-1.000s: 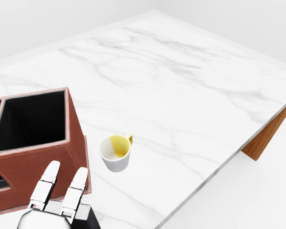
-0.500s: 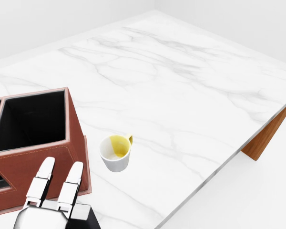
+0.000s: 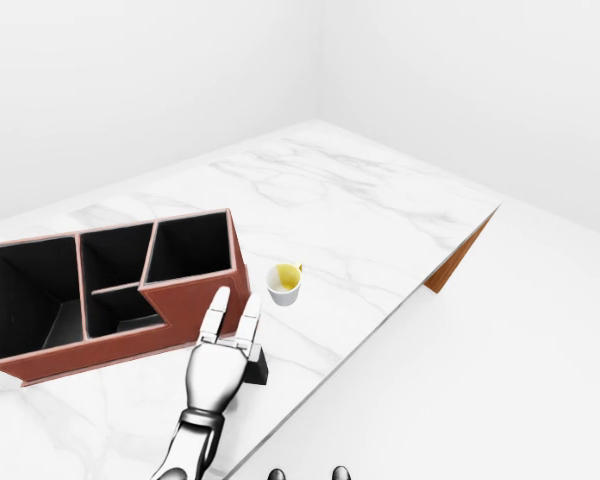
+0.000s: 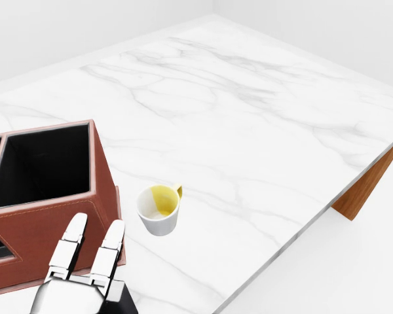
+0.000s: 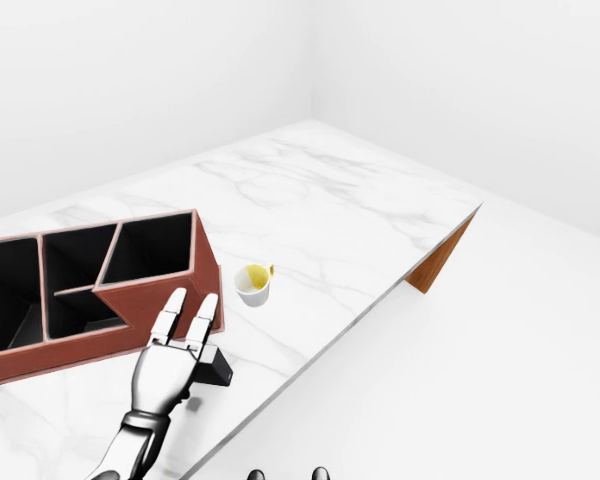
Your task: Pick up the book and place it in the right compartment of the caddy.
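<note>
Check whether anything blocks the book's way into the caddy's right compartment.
Nothing visible does. The book lies under the open left hand, beside the caddy wall, which it must clear. The right compartment looks empty; the cup stands to its right in the left-eye view, off the path.

Cup [image 3: 284, 285] right of caddy [image 3: 110, 295], both on table [image 3: 380, 230].

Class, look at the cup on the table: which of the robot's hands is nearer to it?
Left. The left hand hovers over the table just below-left of the cup in the left-eye view, beside the caddy. Of the right hand, only fingertips show at the bottom edge, farther off.
</note>
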Robot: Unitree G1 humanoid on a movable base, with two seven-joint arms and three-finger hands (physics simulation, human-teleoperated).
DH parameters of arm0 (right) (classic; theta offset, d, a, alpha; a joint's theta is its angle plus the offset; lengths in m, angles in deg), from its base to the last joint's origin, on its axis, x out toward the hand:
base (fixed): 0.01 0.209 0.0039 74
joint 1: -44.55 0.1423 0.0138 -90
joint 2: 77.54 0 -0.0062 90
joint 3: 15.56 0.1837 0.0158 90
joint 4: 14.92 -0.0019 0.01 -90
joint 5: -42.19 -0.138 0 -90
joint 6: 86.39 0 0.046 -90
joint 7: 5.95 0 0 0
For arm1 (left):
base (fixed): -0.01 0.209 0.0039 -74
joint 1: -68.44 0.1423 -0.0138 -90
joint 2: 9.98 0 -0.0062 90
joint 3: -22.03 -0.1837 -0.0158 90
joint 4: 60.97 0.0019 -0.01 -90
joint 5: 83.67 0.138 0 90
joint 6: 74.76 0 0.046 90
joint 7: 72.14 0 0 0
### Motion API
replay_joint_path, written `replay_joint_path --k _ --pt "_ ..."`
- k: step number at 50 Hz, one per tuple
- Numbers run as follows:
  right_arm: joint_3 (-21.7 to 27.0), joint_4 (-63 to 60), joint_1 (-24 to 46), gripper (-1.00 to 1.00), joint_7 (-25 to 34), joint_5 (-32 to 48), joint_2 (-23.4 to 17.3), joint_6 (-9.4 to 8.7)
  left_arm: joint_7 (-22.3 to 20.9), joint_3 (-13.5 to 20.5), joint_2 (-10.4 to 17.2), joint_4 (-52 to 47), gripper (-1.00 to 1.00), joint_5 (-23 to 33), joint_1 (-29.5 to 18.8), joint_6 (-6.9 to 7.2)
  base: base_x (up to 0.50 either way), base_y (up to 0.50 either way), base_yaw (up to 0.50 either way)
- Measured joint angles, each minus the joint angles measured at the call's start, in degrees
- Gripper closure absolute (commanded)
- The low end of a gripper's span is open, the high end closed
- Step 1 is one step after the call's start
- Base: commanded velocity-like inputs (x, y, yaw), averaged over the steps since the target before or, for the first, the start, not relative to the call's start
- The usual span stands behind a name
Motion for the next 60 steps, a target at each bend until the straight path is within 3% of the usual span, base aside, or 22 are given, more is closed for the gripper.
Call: replay_joint_path --k 29,30,31,32,33,35,40,42,43,45,46,60 --pt "-0.6 0.7 0.1 -1.0 0.2 0.8 0.1 0.0 0.0 -2.0 -0.7 8.5 -1.0 0.4 -6.1 0.0 0.0 0.0 0.0" --pt "-0.7 0.7 0.1 -1.0 0.2 0.8 0.1 0.0 0.0 -2.0 -0.7 8.5 -0.68 0.3 -6.2 0.0 0.01 -0.01 -0.01" --pt "-0.6 0.7 0.1 -1.0 0.2 0.8 0.1 0.0 0.0 -2.0 -0.6 8.5 -0.11 0.4 -6.1 0.0 0.0 0.0 -0.01" --pt "-0.6 0.6 0.1 -1.0 0.1 0.7 0.1 0.0 0.0 -1.9 -0.6 8.4 0.1 0.4 -6.1 0.01 0.01 -0.01 -0.01" --pt "-0.6 0.6 0.1 -1.0 0.1 0.7 0.1 0.0 0.0 -1.9 -0.6 8.5 0.11 0.5 -6.2 0.0 0.01 -0.01 -0.01" --pt "-0.6 0.5 0.1 -1.0 0.1 0.7 0.1 0.0 0.0 -1.8 -0.7 8.6 0.41 0.9 -6.4 0.02 0.0 0.0 -0.01" --pt "-0.6 0.6 0.1 -1.0 0.1 0.7 0.1 0.0 0.0 -1.7 -0.8 8.1 0.42 1.4 -7.5 0.05 0.0 -0.01 -0.01" --pt "-0.5 0.5 0.1 -1.0 0.1 0.7 0.1 0.0 0.0 -1.8 -0.7 8.5 0.54 1.7 -8.3 0.05 0.0 0.0 -0.01" --pt "-0.5 0.5 0.0 -1.0 0.1 0.6 0.1 0.0 0.0 -1.7 -0.7 8.7 0.81 1.9 -8.6 0.06 0.01 -0.01 -0.01" --pt "-0.5 0.4 0.0 -1.0 0.1 0.6 0.1 0.0 0.0 -1.8 -0.7 9.4 0.86 1.8 -9.3 0.0 0.0 0.0 0.0" --pt "-0.4 0.4 0.0 -1.0 0.1 0.6 0.1 0.0 0.0 -1.9 -0.7 9.8 1.0 1.8 -9.6 0.01 0.0 0.0 0.0" --pt "-0.3 0.4 0.1 -1.0 0.1 0.7 0.1 0.0 0.0 -2.8 0.3 11.1 1.0 -1.5 -10.1 0.0 0.0 0.0 0.0"
